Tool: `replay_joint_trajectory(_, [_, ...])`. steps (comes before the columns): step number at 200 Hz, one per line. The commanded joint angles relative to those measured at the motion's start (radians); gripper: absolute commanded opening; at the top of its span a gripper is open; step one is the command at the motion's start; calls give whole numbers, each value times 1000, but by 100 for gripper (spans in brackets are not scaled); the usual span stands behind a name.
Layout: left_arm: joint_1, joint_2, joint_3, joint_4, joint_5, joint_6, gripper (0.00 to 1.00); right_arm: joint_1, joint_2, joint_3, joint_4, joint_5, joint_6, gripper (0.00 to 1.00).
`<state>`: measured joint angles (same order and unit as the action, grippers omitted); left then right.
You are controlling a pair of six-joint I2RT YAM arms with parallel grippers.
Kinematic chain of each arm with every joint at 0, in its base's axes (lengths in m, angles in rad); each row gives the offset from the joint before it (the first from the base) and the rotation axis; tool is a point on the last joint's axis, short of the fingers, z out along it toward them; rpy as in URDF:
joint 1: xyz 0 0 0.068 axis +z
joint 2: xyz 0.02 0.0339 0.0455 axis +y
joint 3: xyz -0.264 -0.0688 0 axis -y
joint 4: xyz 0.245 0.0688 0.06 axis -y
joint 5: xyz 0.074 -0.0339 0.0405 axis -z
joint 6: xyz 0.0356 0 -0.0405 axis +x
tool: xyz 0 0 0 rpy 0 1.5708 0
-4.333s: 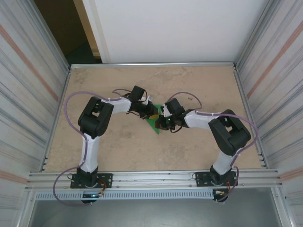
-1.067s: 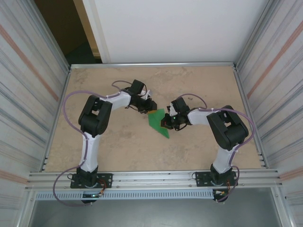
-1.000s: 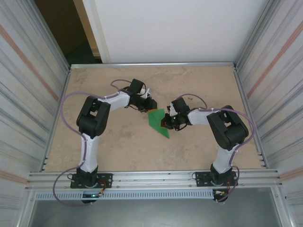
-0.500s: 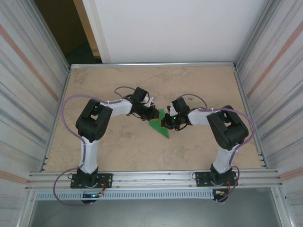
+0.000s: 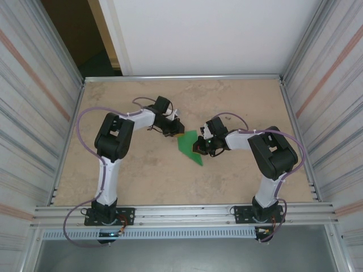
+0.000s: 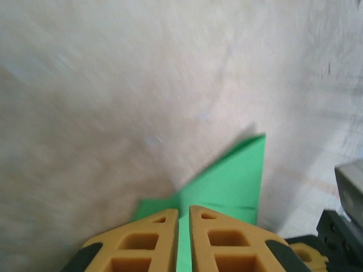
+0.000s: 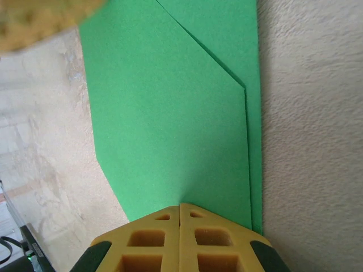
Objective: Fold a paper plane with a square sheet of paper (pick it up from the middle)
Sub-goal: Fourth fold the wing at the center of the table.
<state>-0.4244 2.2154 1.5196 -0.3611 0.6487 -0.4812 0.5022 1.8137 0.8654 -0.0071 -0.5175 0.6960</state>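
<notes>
Ample bare table (image 5: 142, 175) around green paper (image 5: 188, 146) | right jaws shut at edge | left jaws near-shut, grip unclear

Locate the green paper (image 5: 189, 147) on the table (image 5: 142, 181), near its middle. The paper is plain, bright green and unmarked. It is partly folded: one flap lies over the sheet with a slanted edge, leaving a narrow strip uncovered along one side. One corner ends in a sharp point.
</notes>
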Motion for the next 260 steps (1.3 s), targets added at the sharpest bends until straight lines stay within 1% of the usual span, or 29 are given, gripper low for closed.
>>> replay_joint_trajectory(1, [65,76,80,-127,-161,89,15,-11,61,-53,-166,88,-30,2])
replay_joint_trajectory(21, [81,48,117,-162,-170,114,15,-9,62,-44,-166,85,-30,2])
replay_joint_trajectory(39, [76,-32,99,-146,-133,110,16,-9,61,-35,-170,82,-33,2])
replay_joint_trajectory(61, [51,-157,13,-62,-57,58,17,-6,51,-24,-172,73,-39,2])
replay_joint_trajectory(73, [29,-198,-52,2,-28,14,17,-4,47,-21,-167,62,-45,2])
replay_joint_trajectory(87, [0,-216,-121,85,15,-39,17,-5,40,-16,-165,55,-50,2])
replay_joint_trajectory(108, [-45,-194,-178,165,67,-99,16,-7,29,-14,-158,41,-56,2])
replay_joint_trajectory(127, [-77,-163,-180,165,61,-105,15,-7,22,-14,-147,27,-59,3])
replay_joint_trajectory(159, [-89,-129,-174,145,38,-104,13,-7,-1,-14,-120,-7,-64,3])
replay_joint_trajectory(170, [-93,-126,-160,114,12,-99,13,-7,-20,-11,-108,-23,-64,4])
replay_joint_trajectory(177, [-93,-91,-149,85,-7,-93,13,-7,-34,-7,-99,-30,-62,4])
replay_joint_trajectory(210, [-104,-51,-123,13,-54,-85,12,-7,-87,25,-76,-61,-53,6])
replay_joint_trajectory(229, [-111,-30,-101,-40,-83,-68,12,-6,-76,43,-70,-66,-45,7])
replay_joint_trajectory(260, [-112,-20,-95,-62,-97,-76,12,2,-14,98,-85,-38,-26,7])
